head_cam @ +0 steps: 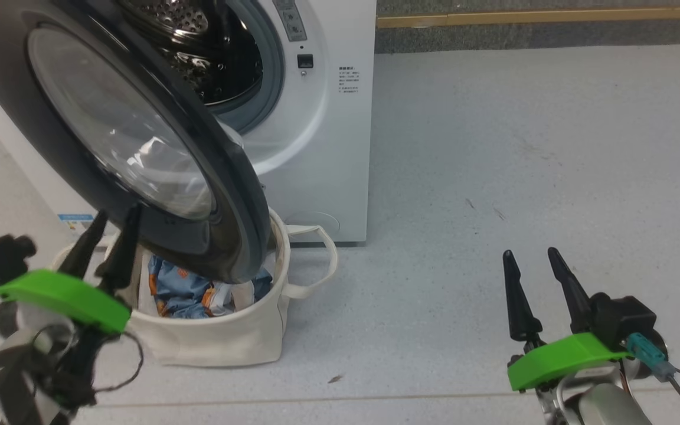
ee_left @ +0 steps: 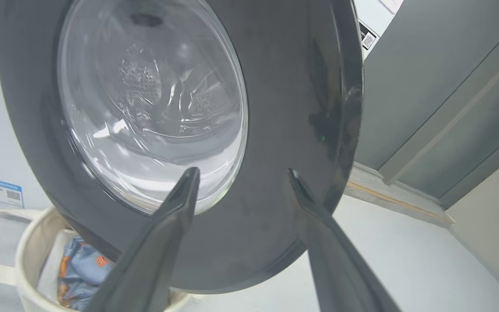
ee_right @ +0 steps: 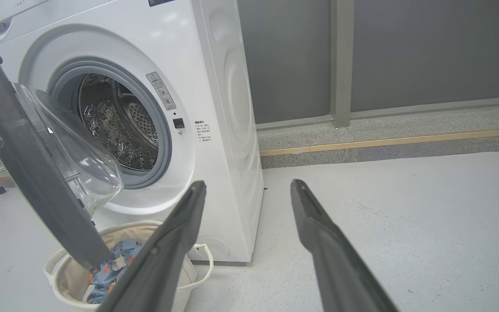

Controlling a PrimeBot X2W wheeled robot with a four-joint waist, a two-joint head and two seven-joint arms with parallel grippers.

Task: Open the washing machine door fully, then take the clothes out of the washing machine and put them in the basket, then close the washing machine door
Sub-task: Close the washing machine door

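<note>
Blue bear-print clothes (head_cam: 180, 292) lie in the cream basket (head_cam: 228, 339), which stands on the floor (head_cam: 493, 147) just in front of the washer (head_cam: 328, 147). Its door (head_cam: 121, 124) hangs partly open over the basket. Left gripper (head_cam: 118, 211), fingers apart, points at the door's lower black rim; whether it touches I cannot tell. Right gripper (head_cam: 530, 252), fingers apart, hovers over the floor well to the right
</note>
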